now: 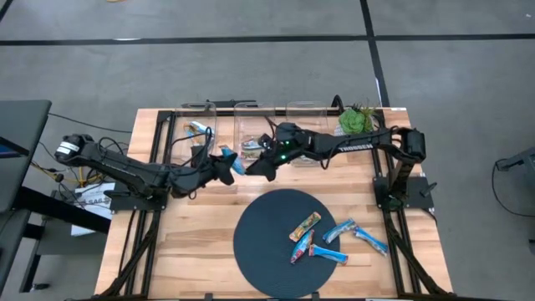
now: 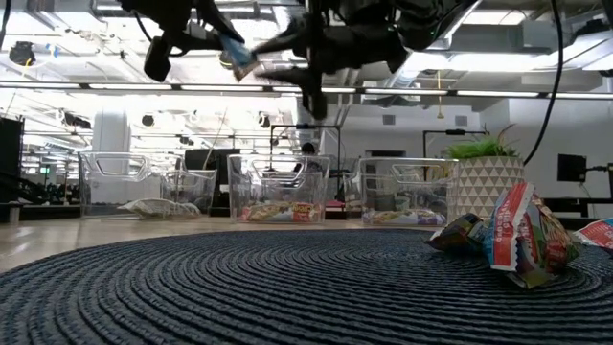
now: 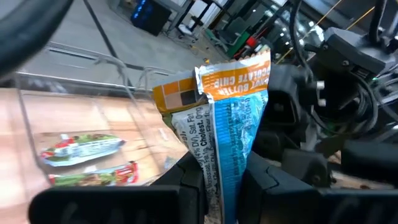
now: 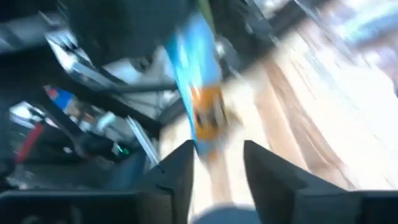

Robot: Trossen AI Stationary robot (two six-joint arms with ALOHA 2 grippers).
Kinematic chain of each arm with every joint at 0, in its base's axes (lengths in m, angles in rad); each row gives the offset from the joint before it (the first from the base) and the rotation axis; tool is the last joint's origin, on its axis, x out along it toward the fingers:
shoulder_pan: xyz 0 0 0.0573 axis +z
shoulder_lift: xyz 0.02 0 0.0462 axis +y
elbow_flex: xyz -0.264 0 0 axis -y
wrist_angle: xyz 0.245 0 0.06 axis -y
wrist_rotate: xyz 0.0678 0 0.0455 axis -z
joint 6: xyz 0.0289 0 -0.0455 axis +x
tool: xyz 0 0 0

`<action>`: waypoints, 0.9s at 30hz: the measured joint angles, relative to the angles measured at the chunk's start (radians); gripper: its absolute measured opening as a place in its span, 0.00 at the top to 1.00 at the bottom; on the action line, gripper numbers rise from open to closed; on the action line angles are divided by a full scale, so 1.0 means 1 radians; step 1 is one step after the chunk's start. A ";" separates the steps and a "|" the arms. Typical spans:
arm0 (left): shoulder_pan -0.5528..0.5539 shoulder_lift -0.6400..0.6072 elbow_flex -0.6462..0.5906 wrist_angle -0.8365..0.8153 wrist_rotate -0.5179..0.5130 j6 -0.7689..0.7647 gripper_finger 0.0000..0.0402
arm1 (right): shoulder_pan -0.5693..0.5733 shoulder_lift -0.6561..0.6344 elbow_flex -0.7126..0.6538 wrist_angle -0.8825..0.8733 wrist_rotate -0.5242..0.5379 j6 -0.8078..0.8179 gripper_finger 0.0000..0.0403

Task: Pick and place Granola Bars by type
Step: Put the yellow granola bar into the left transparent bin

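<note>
My left gripper (image 1: 224,165) hangs above the table in front of the clear bins, shut on a blue granola bar (image 1: 237,162) with an orange end (image 3: 236,78). The bar also shows high up in the low view (image 2: 238,56). My right gripper (image 1: 262,165) faces it from the table's right, open. In the right wrist view the bar's orange end (image 4: 207,115) lies just ahead of that gripper's fingertips (image 4: 217,165); whether they touch it, I cannot tell. More bars, blue (image 1: 338,231) and multicoloured (image 1: 305,224), lie flat on the round dark mat (image 1: 259,251). My left gripper pinches the blue bar between its two fingers by one end of the wrapper (image 3: 221,168). It reaches roughly level from the table's left. The bar sticks out beyond the fingertips towards the right gripper, lifted clear of the table, with its orange end free.
Three clear bins stand along the far edge: the left one (image 1: 196,125) holds a blue bar, the middle one (image 1: 251,125) multicoloured bars (image 3: 81,149), and the right one (image 1: 305,125) sits behind the right arm. A potted plant (image 1: 358,119) stands at the far right corner.
</note>
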 joint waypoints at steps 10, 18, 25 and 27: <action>0.106 -0.094 0.000 -0.300 0.024 -0.026 0.89 | -0.038 0.000 0.000 -0.291 -0.074 -0.092 0.45; 0.238 -0.352 0.000 -0.713 0.074 -0.076 0.89 | -0.008 0.000 0.000 -0.355 -0.080 -0.152 0.45; 0.368 -0.547 0.000 -1.026 0.260 0.059 0.89 | 0.024 0.000 0.000 -0.371 -0.075 -0.184 0.48; 0.412 -0.564 0.000 -1.062 0.327 0.140 0.89 | 0.032 0.000 0.000 -0.371 -0.072 -0.201 0.49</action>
